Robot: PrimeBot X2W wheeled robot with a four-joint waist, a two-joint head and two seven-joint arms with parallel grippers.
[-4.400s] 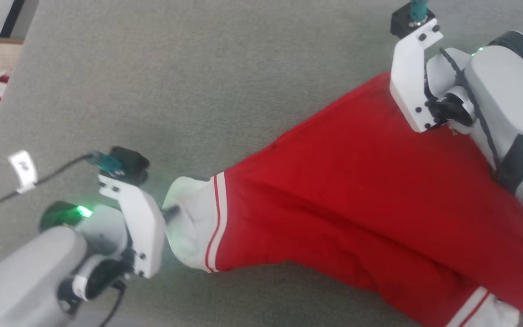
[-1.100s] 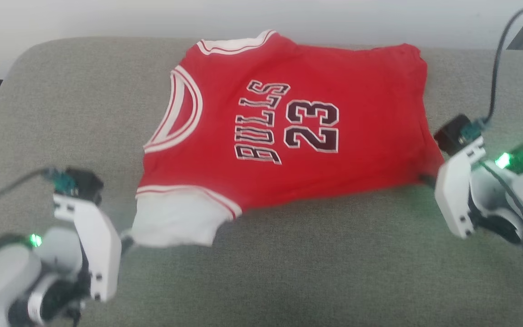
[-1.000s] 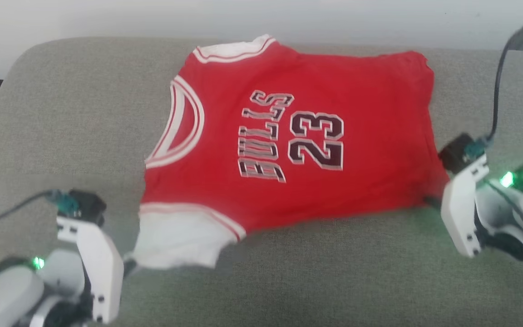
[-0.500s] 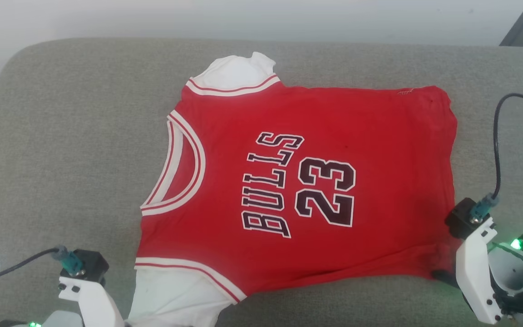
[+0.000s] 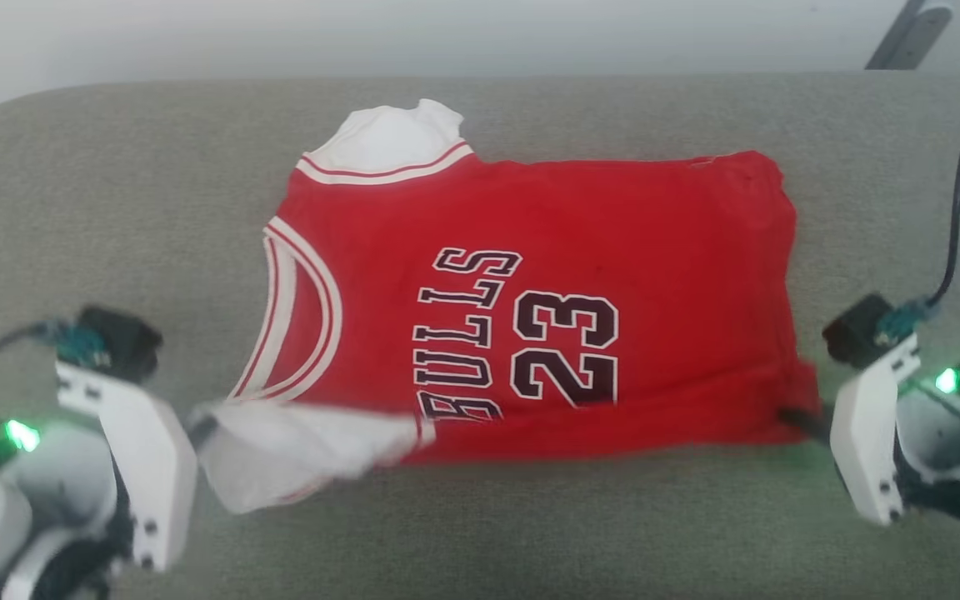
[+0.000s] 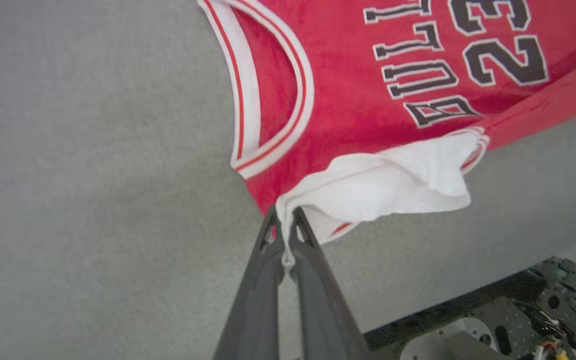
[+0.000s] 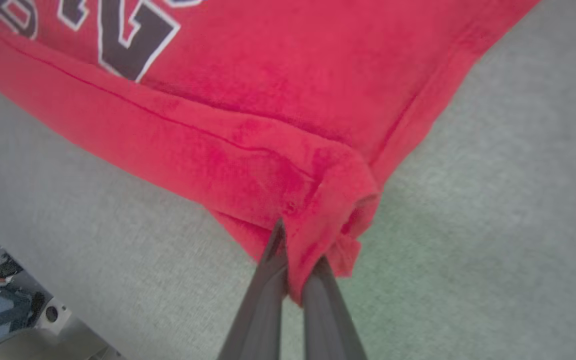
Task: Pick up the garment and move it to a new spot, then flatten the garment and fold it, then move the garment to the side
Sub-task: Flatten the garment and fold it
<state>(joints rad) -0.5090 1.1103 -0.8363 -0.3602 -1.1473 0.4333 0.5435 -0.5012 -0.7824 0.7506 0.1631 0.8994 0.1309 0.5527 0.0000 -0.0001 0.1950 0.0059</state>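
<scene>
The garment (image 5: pixel 547 250) is a red jersey with white sleeves and striped trim, spread over the grey cushion, its print "BULLS 23" facing up. Its near edge is lifted off the cushion and curls back over the body. My left gripper (image 5: pixel 203 427) is shut on the near white sleeve (image 6: pixel 393 185), pinched between the dark fingers (image 6: pixel 268 260). My right gripper (image 5: pixel 797 417) is shut on the garment's near hem corner (image 7: pixel 328 200), which bunches around the fingertips (image 7: pixel 313 280). The far white sleeve (image 5: pixel 388 137) lies flat at the back.
The grey cushion (image 5: pixel 113 208) reaches a pale wall at the back and rounds off at its far left corner. A bare strip of cushion (image 5: pixel 530 525) lies in front of the garment. Below the cushion's front edge the robot base (image 6: pixel 508 325) shows.
Both grippers have lifted the garment's near edge and carried it away from me, so the near white sleeve now folds up over the body. The head view has shifted too.
</scene>
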